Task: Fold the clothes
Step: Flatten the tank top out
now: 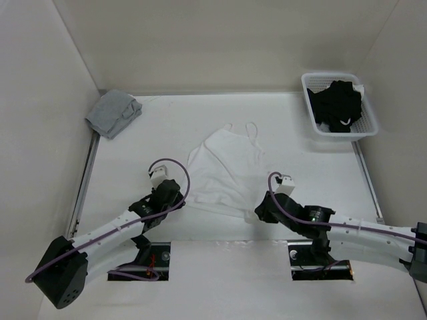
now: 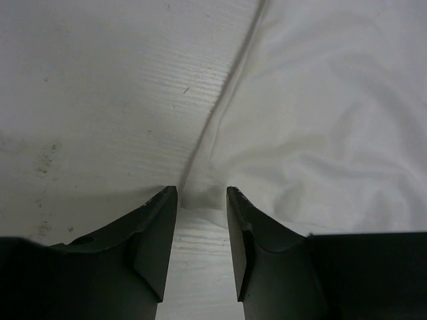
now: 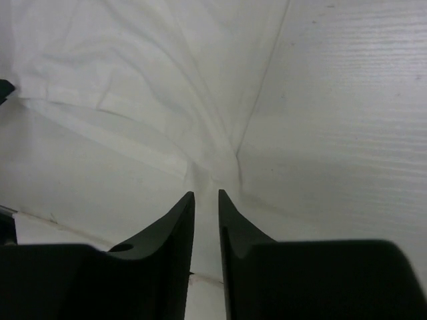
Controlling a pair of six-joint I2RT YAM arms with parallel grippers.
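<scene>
1. Top view: the cami (image 1: 223, 170) lies spread flat mid-table, straps on the far side and hem toward the arms. The left gripper (image 1: 180, 195) is at the near-left hem corner and the right gripper (image 1: 261, 212) at the near-right one.
2. Left wrist: the jaws of the left gripper (image 2: 201, 192) are apart. The corner of the cami (image 2: 320, 133) sits right at the tips, barely between them. If it closes from here, I reckon it catches a sliver or just table (image 2: 100, 100), and the corner drops on the lift.
3. Right wrist: the jaws of the right gripper (image 3: 206, 195) are nearly together with the cami (image 3: 133, 80) running into the slit. Can't tell if it's actually pinched. If only one side holds, the fold goes skewed, and fabric this thin slips easily.
</scene>
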